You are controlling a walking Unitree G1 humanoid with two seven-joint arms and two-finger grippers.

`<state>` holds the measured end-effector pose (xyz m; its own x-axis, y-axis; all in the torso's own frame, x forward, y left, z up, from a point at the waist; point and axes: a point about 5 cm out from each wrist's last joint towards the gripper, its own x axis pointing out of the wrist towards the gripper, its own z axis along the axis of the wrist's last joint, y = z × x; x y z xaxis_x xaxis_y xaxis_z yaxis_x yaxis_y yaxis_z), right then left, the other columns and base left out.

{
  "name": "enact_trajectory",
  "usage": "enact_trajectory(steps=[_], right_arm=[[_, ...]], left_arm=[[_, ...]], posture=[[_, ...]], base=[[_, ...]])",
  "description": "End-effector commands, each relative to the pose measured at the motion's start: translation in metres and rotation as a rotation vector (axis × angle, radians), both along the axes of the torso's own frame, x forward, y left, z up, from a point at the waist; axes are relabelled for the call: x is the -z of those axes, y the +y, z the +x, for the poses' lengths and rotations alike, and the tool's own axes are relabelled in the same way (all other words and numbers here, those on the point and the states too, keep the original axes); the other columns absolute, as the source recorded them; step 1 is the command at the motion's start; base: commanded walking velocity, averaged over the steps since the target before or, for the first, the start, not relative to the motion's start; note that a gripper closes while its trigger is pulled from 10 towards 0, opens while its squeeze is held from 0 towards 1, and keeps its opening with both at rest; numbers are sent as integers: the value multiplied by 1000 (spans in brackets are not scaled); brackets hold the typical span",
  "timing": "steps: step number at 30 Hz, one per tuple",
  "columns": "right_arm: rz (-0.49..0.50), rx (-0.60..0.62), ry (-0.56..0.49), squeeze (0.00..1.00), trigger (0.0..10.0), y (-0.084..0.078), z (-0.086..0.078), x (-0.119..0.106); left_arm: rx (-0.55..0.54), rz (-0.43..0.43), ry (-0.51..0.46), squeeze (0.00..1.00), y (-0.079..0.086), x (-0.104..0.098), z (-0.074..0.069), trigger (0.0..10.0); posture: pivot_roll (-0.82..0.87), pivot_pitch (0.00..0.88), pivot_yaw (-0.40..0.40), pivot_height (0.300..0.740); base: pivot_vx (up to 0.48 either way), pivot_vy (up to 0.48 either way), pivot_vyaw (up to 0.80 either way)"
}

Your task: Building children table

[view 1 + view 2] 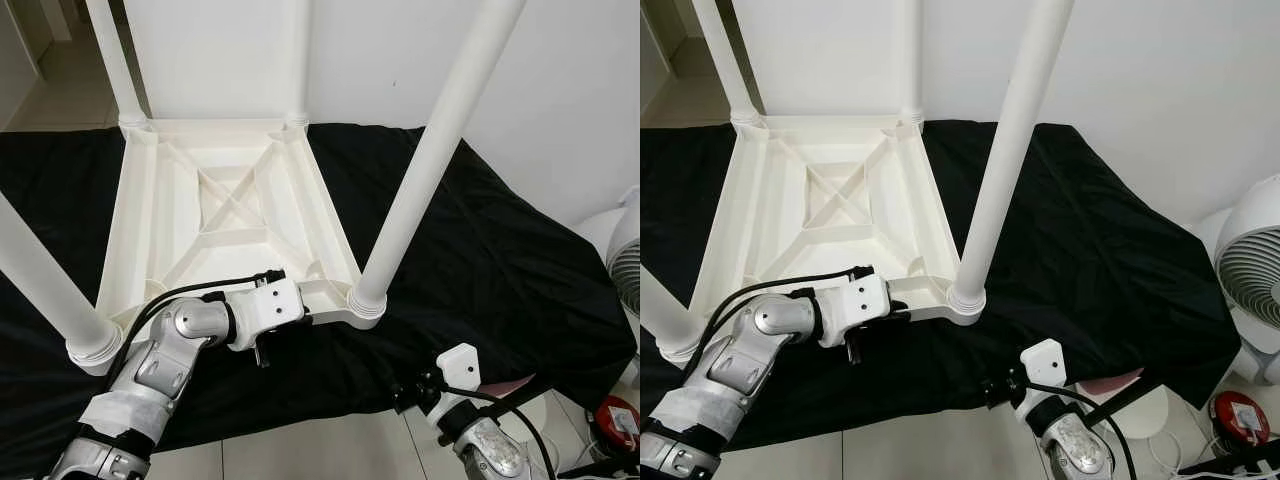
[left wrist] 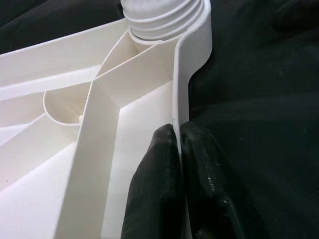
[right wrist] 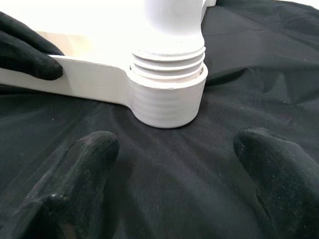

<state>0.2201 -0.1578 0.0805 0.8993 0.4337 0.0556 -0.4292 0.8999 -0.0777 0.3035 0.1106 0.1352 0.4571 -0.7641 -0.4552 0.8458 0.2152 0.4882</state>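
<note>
Tabletop (image 1: 235,215), white plastic and turned upside down, lies on a black cloth (image 1: 480,260) in the centre-left of my head view, its ribbed underside and X-shaped bracing facing up. I count 4 white legs standing up out of its corner sockets: 2 far ones at the upper left and upper middle of the frame, 1 near leg (image 1: 425,165) slanting up through the middle right, and another (image 1: 45,285) at the left edge.

My left gripper (image 2: 178,149) sits low in the centre-left of the head view, just left of the near corner socket (image 1: 365,305). In the left wrist view its 2 black fingers (image 2: 154,184) are pinched tight on the thin upright rim of the tabletop, one finger inside the frame and one outside against the cloth, with the threaded socket straight ahead of them.

My right gripper (image 3: 174,164) is lower right of that same socket, near the cloth's front edge. In the right wrist view its fingers (image 3: 82,164) are spread wide and hold nothing, hovering just above the cloth and aimed at the ribbed collar (image 3: 167,94) where the near leg enters the socket, apart from it. A tip of the left gripper's finger shows at the upper left there, on the rim.

A white fan (image 1: 1250,275) stands at the right edge, beyond the cloth.
</note>
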Motion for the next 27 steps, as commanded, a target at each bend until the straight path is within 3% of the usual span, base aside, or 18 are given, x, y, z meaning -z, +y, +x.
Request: enact_trajectory(steps=[1,4,5,7,12,16,18,22,23,27], right_arm=[[-13,9,10,0,10000,-1,-1,4],[-14,8,10,0,10000,-1,-1,5],[-14,5,10,0,10000,0,-1,5],[-14,5,10,0,10000,0,-1,5],[-21,-1,8,0,10000,2,-1,6],[-25,-2,8,0,10000,3,0,7],[-26,-3,8,0,10000,3,0,7],[-28,-5,7,0,10000,4,0,7],[-29,-7,6,0,10000,4,0,8],[-34,-9,7,0,10000,4,-2,8]], left_arm=[[-300,81,-37,0,33,26,10,431],[-311,103,-39,0,38,28,10,0],[-330,133,-47,0,46,28,12,1098],[-330,133,-47,0,46,28,12,1098],[-369,177,-42,0,64,30,11,1255],[-419,236,-10,0,88,35,6,510],[-436,268,2,0,97,36,3,627],[-469,282,13,0,103,37,2,784],[-490,292,24,0,106,37,1,353],[-543,318,35,0,116,39,-3,235]], posture=[[42,83,-69,740],[44,81,-68,740],[44,81,-68,740],[44,81,-68,740],[46,75,-65,740],[48,73,-61,740],[48,73,-61,740],[48,73,-61,740],[51,78,-60,740],[50,84,-61,740]], base=[[0,0,0],[0,0,0],[0,0,0],[0,0,0],[0,0,0],[0,0,0],[0,0,0],[0,0,0],[0,0,0],[0,0,0]])
